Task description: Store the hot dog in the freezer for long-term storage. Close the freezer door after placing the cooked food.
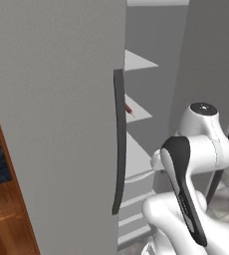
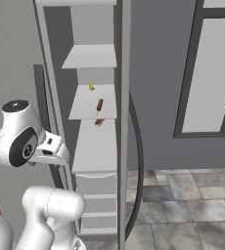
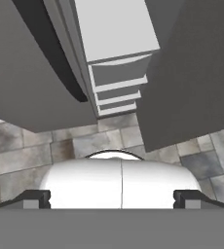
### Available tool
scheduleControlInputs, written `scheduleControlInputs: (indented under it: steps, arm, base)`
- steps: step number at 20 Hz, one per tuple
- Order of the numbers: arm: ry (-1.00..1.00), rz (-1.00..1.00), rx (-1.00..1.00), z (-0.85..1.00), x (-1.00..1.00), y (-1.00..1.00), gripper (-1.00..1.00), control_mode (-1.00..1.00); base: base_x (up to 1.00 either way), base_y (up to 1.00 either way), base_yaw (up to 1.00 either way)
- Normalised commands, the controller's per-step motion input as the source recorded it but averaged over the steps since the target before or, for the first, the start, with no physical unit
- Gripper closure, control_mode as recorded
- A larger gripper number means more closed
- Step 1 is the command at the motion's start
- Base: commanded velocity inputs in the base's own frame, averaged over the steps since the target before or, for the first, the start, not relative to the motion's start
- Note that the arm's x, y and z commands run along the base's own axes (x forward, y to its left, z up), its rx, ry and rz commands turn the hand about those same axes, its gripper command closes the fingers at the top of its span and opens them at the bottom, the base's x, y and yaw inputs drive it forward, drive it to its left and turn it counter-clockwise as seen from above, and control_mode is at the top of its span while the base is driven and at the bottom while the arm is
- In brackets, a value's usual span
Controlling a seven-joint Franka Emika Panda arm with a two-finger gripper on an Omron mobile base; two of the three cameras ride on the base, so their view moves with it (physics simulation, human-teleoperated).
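Note:
The freezer point(image 2: 92, 156) stands open, showing white shelves and drawers. The hot dog point(image 2: 100, 104) lies on a middle shelf inside; its red tip point(image 1: 129, 109) peeks out past the twin door's handle point(image 1: 119, 144). The freezer door point(image 2: 125, 97) is swung out, seen edge-on with its curved dark handle point(image 2: 139, 161), and shows as the grey panel point(image 1: 206, 74) to the right of the shelves. My gripper point(image 3: 112, 199) is open and empty, pointing down at the floor in front of the lower drawers point(image 3: 119, 80), well below the hot dog. My hand point(image 2: 53, 149) hangs left of the shelves.
A small yellow item point(image 2: 91, 87) sits at the back of the same shelf, and a small reddish item point(image 2: 99, 122) lies just below its front edge. The shut twin door point(image 1: 57, 124) is on the left, a brown wooden cabinet point(image 1: 7, 209) beyond it. A dark-framed window point(image 2: 212, 73) is on the right wall.

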Motion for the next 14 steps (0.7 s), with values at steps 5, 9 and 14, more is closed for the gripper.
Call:
scheduleControlInputs:
  steps: [5, 9, 14]
  arm:
    - [0.00, 0.00, 0.00, 0.00, 0.00, 0.00, -1.00, 1.00]
    - [0.00, 0.00, 0.00, 0.00, 0.00, 0.00, -1.00, 1.00]
    - [0.00, 0.00, 0.00, 0.00, 0.00, 0.00, -1.00, 1.00]
  base:
    - [-0.57, 0.06, 0.18]
    - [-0.53, 0.07, 0.29]
    - [-0.26, 0.01, 0.26]
